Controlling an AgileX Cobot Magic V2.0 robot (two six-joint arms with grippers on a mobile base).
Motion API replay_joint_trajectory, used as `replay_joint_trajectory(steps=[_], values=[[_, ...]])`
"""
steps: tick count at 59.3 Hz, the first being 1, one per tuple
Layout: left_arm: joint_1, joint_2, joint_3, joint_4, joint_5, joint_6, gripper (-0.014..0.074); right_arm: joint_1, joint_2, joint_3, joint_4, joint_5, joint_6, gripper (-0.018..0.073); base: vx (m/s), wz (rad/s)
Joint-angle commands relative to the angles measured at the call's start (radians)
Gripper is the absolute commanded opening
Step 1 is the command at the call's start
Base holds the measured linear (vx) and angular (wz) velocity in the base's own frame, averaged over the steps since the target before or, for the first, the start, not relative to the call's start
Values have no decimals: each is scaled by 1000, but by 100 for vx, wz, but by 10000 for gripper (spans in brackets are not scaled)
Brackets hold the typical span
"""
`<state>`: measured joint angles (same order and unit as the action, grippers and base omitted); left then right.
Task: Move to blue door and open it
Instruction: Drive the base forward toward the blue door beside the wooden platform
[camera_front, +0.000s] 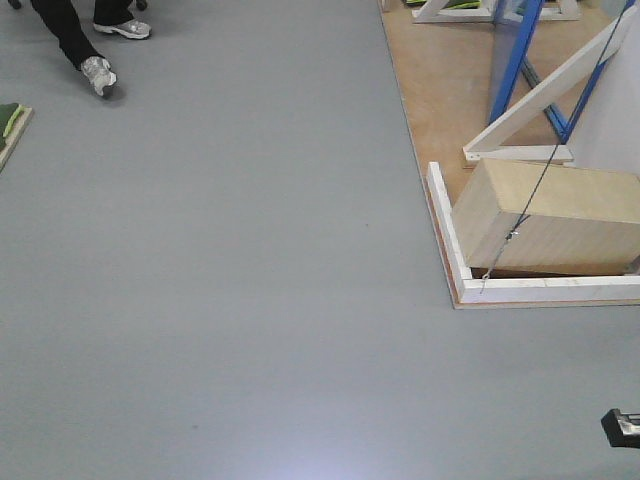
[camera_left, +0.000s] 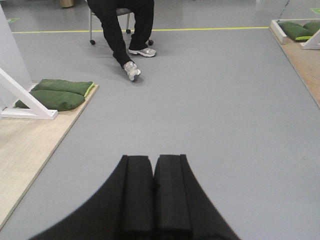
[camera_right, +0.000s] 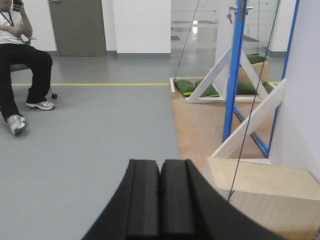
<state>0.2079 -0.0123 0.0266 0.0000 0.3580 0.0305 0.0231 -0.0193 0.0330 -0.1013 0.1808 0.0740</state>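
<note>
Three views, in turn.

Front: the blue door (camera_front: 516, 62) stands upper right on a plywood platform (camera_front: 440, 90). It is behind a white brace (camera_front: 545, 92) and a wooden box (camera_front: 545, 215), well apart from the robot.

Left wrist: the left end effector (camera_left: 154, 200) is closed, pads together and empty. No door shows.

Right wrist: the right end effector (camera_right: 161, 205) is likewise closed and empty. The door's lever handle (camera_right: 232, 11) shows ahead-right.

The door is probably rigid, with a slippery gloss, so grip the lever.
</note>
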Motion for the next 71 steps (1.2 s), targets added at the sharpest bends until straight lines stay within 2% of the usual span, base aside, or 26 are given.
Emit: replay_joint_trajectory(steps=[1, 26, 39, 71], values=[[-6, -17, 6, 0, -77, -3, 70, -7, -9, 16, -1, -83, -5, 2, 16, 12], [-6, -17, 6, 0, -77, -3, 70, -4, -12, 16, -1, -84, -5, 2, 15, -4], [-6, -17, 6, 0, -77, -3, 70, 65, -12, 16, -1, -86, -5, 2, 22, -19], [-6, -16, 6, 0, -77, -3, 70, 36, -12, 16, -1, -85, -5, 2, 34, -6]])
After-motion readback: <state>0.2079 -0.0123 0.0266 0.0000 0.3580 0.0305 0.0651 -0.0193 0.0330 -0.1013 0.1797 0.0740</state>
